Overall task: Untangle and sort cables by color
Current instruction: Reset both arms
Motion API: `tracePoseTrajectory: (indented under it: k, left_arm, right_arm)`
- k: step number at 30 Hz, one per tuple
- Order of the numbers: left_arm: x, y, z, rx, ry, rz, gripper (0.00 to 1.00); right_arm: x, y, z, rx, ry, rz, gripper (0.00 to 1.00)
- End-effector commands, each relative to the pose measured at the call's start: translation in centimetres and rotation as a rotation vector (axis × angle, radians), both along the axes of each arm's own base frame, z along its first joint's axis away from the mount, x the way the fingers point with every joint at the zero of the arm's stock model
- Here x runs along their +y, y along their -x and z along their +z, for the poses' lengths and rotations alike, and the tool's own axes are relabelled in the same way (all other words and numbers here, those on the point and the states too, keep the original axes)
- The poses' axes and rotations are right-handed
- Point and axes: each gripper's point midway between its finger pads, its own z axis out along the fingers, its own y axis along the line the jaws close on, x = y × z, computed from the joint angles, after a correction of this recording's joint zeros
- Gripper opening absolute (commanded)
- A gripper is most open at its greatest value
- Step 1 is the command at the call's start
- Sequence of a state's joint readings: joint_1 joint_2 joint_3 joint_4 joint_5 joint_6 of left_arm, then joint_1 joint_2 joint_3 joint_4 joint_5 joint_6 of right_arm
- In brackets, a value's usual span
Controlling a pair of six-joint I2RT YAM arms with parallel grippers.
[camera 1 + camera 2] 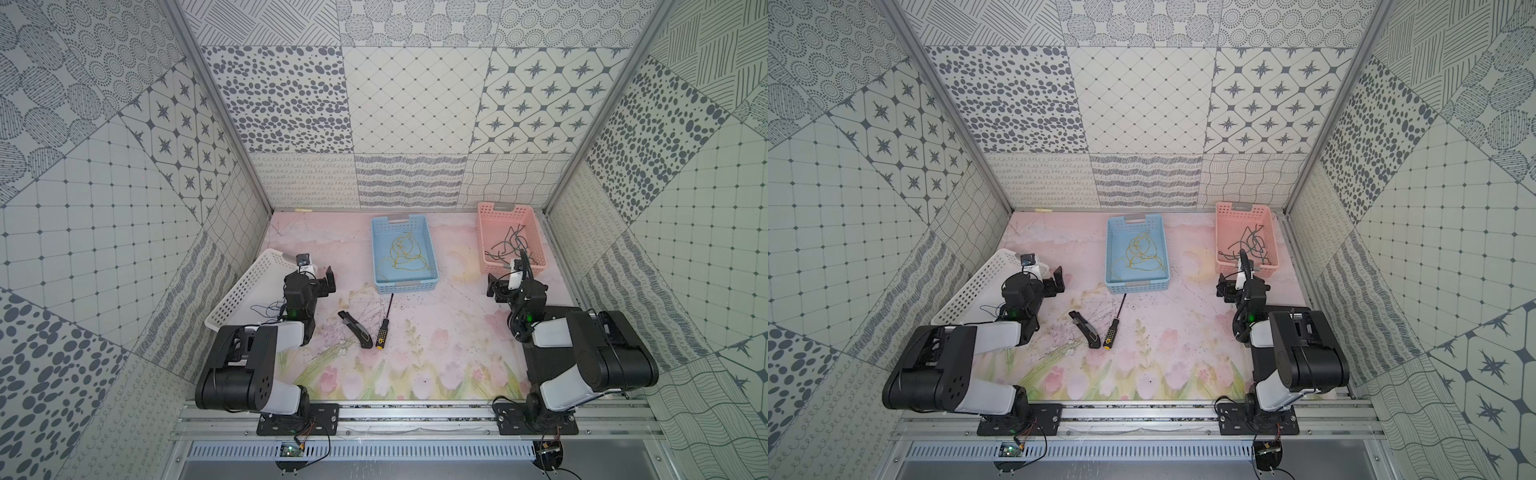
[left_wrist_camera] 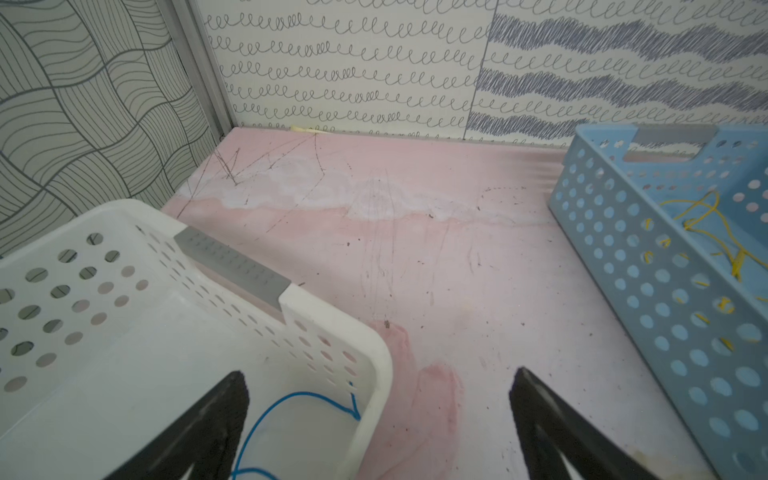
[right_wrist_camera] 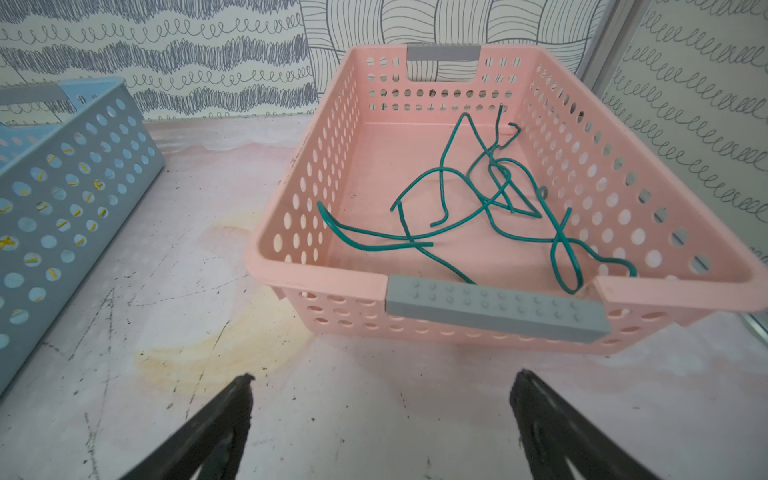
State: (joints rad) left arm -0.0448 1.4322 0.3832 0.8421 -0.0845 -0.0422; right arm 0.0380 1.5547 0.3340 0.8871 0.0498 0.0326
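Across the pink flowered surface (image 1: 436,332) stand three baskets, and my arms cover part of two in both top views. My left arm hides part of the white basket (image 1: 245,286), and my right wrist hides the near rim of the pink basket (image 3: 324,174). The blue basket (image 1: 376,253) between them shows whole.

Inside the white one lies a blue cable (image 2: 299,393), cut off at the frame edge in the wrist view. Yellow cables (image 1: 401,255) lie tangled in the blue basket and green cables (image 3: 559,237) in the pink one; from above the green looks almost black. A screwdriver (image 1: 382,328) and a dark knife (image 1: 355,330) lie loose on the surface.

Both tools are released, jaws wide, grasping nothing. My left tool (image 2: 380,374) sits over the white basket's corner, and my right tool (image 3: 383,376) hovers just short of the pink basket.
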Motion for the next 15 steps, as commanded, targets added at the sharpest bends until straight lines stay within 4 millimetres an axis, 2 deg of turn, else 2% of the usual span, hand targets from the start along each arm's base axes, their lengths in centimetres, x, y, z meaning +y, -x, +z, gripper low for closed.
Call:
tracePoseTrajectory:
  k: [1,11,15]
  left_arm:
    - [-0.8,0.4,0.0,0.047,0.005,-0.053,1.0]
    - [1.0,-0.3,-3.6,0.054,0.084,0.005,1.0]
    - [0.5,-0.4,-3.6,0.052,0.078,-0.03,1.0]
  right_arm:
    - [-0.1,-0.8,2.1,-0.073,-0.002,-0.003,0.99]
    - [0.1,-0.8,2.2,-0.077,-0.003,0.002,0.99]
    - [0.1,-0.8,2.1,-0.076,-0.003,0.005,0.99]
